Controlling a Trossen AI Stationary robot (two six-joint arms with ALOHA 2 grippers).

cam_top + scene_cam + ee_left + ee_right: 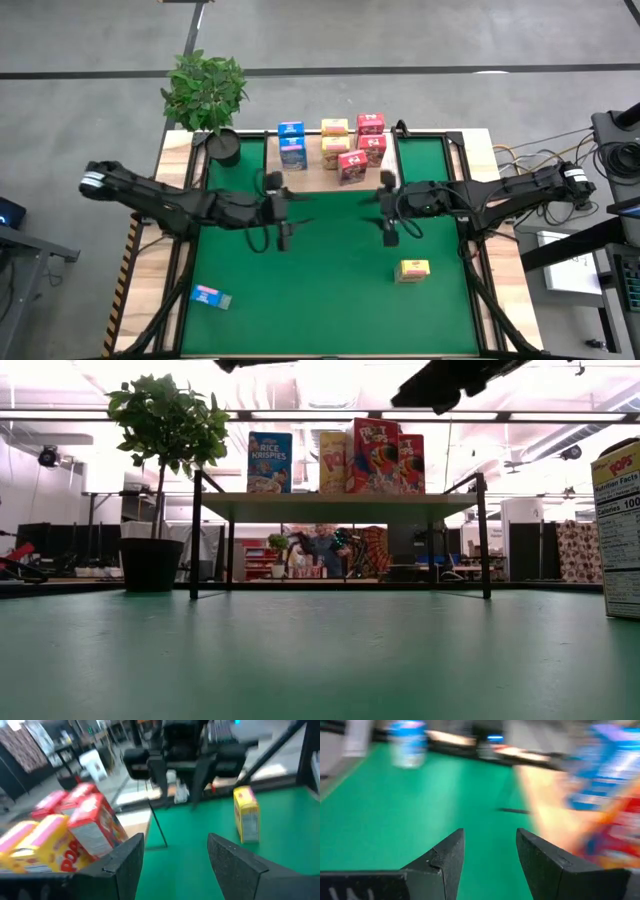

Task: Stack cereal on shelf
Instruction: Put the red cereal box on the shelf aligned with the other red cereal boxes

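High view: blue cereal box [211, 296] upright, yellow one [413, 269] upright, both off the shelf [310, 175].
Low view: Rice Krispies box [269, 462] on the shelf.
Wrist views: left gripper [173, 862] and right gripper [488, 855] empty, jaws apart.

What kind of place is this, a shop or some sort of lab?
Most likely a robotics lab or workshop, not a shop. Two dark robot arms work over a green table, a small shelf holds cereal boxes, and the low view shows desks and equipment behind.

left gripper [283, 236]: jaws apart, holding nothing | right gripper [389, 234]: jaws apart, holding nothing | both arms reach inward
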